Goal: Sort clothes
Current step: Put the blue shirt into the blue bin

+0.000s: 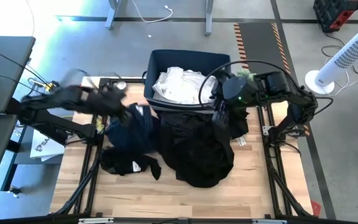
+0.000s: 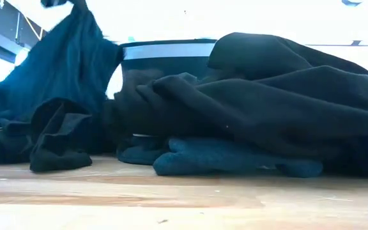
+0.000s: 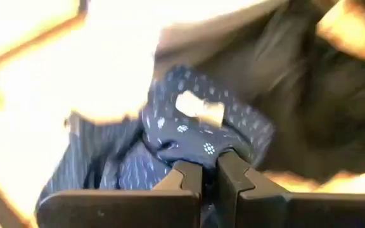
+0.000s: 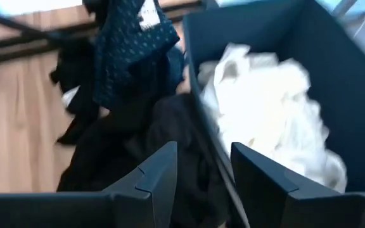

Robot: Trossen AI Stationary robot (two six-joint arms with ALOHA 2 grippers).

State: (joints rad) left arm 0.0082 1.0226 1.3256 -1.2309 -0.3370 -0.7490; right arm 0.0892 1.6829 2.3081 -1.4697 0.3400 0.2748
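Note:
My left gripper (image 1: 129, 112) is shut on the navy white-dotted garment (image 1: 132, 130), raised over the table's left half. In the low view the garment (image 2: 69, 83) hangs down from the gripper. A black piece (image 1: 129, 163) lies on the wood beneath it. A large pile of black clothes (image 1: 197, 149) covers the table's middle and leans on the bin's near wall. White clothes (image 1: 179, 84) lie inside the dark blue bin (image 1: 160, 59). My right gripper (image 4: 201, 174) hovers open and empty above the bin's near right corner. My left gripper pinches a bunched fold of the navy garment (image 3: 201, 152) between its two fingers (image 3: 185, 177), close to a white label (image 3: 198, 107). The fingers slant downward. The cloth hangs below them in loose folds, and its lower end (image 2: 18, 140) rests on the table.
The bin stands at the table's far middle. Bare wood (image 1: 166, 199) runs along the near edge. Dark frame rails (image 1: 86, 180) line both sides of the table. A white fan (image 1: 347, 56) stands on the floor at the right.

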